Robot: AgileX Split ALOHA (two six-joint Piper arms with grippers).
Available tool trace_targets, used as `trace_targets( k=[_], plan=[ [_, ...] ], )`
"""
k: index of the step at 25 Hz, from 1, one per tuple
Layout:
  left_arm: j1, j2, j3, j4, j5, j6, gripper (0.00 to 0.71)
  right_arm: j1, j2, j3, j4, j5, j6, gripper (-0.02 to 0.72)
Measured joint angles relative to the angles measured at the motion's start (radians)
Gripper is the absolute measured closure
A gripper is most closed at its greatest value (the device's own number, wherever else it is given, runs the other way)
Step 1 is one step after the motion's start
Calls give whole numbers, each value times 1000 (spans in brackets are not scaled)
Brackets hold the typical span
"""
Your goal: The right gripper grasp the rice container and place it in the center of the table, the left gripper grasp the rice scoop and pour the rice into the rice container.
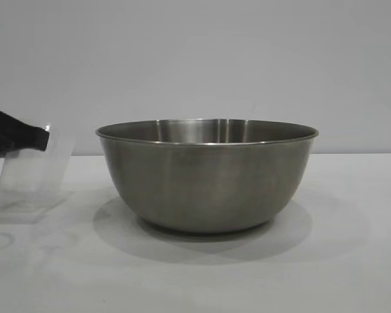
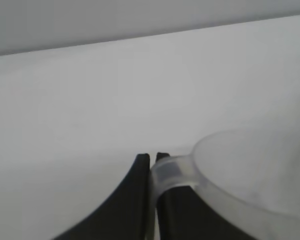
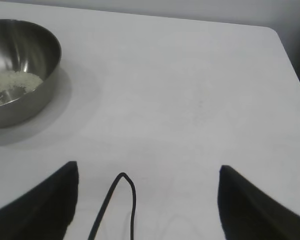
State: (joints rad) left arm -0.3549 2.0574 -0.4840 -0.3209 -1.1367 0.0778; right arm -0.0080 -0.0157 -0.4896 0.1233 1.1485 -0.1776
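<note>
Right end effector [image 3: 147, 200] fingers spread wide above the white surface [image 3: 190, 90]. Steel rice container [image 3: 20, 70] stands well apart, upright. Rice [image 3: 12, 84] lies inside it.

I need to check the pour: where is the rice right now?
The rice lies in the bottom of the steel rice container, which stands mid-table in the exterior view; the left gripper holds the rice scoop at that view's left.

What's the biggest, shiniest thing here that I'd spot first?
The big shiny steel rice container jumps out first, standing in the middle of the white table, with a little heap of rice inside. At the left edge, the left claw is shut on the handle of the clear rice scoop. The right claw is open, well away from the rice container.
</note>
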Motion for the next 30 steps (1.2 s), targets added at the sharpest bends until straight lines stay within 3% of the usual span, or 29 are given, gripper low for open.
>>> trace_targets(
  k=[6, 11, 12, 16, 24, 30],
  plan=[
    [0, -2, 31, 0, 0, -17, 429, 0, 0, 0, 0, 0, 0, 162],
    [1, -25, 118, 36, 0, -22, 439, 0, 0, 0, 0, 0, 0, 162],
    [1, -32, 135, 54, -2, -22, 399, 0, 0, 0, 0, 0, 0, 162],
    [1, -63, 209, 153, -2, -22, 418, 0, 0, 0, 0, 0, 0, 162],
    [1, -224, 336, 184, -2, -24, 418, 0, 0, 0, 0, 0, 0, 162],
    [1, -324, 351, 192, 118, -38, 418, 0, 0, 0, 0, 0, 0, 162]
  ],
)
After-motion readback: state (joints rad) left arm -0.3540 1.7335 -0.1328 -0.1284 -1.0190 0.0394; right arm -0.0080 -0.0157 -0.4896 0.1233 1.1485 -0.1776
